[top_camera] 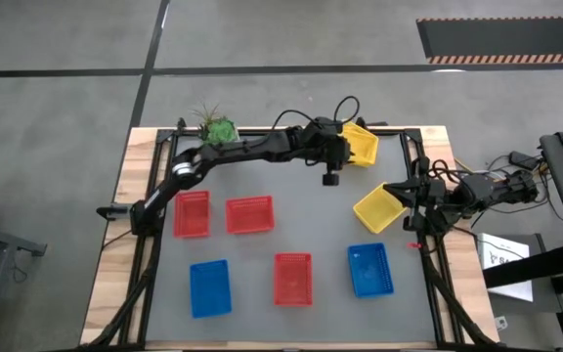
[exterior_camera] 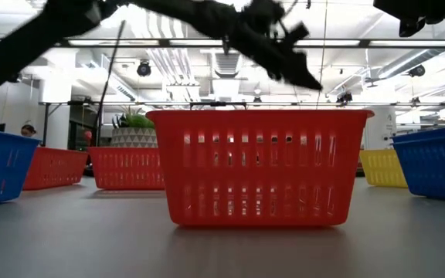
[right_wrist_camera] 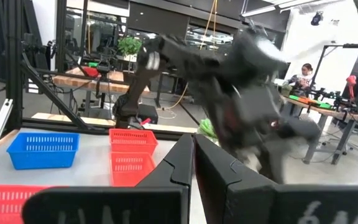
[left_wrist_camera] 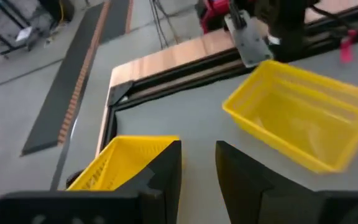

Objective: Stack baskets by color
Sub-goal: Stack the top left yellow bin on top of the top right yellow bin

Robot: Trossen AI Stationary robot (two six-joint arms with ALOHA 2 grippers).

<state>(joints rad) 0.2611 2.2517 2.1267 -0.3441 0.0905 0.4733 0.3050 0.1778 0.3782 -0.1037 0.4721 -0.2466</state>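
Observation:
Two yellow baskets show: one (top_camera: 363,143) at the table's far right corner, another (top_camera: 379,208) near the right edge. Three red baskets (top_camera: 192,213), (top_camera: 249,215), (top_camera: 292,279) and two blue ones (top_camera: 210,287), (top_camera: 369,269) sit singly on the grey mat. My left gripper (left_wrist_camera: 197,165) is open above the near edge of the corner yellow basket (left_wrist_camera: 120,165), with nothing between its fingers. My right gripper (right_wrist_camera: 193,155) is shut and holds nothing. It waits at the table's right edge (top_camera: 407,194), beside the second yellow basket (left_wrist_camera: 303,115).
A green plant in a white pot (top_camera: 218,128) stands at the far edge beside my left arm. A black frame (top_camera: 418,156) borders the mat. The nearest red basket (exterior_camera: 259,166) fills the middle of the low view. A person sits in the room beyond the table.

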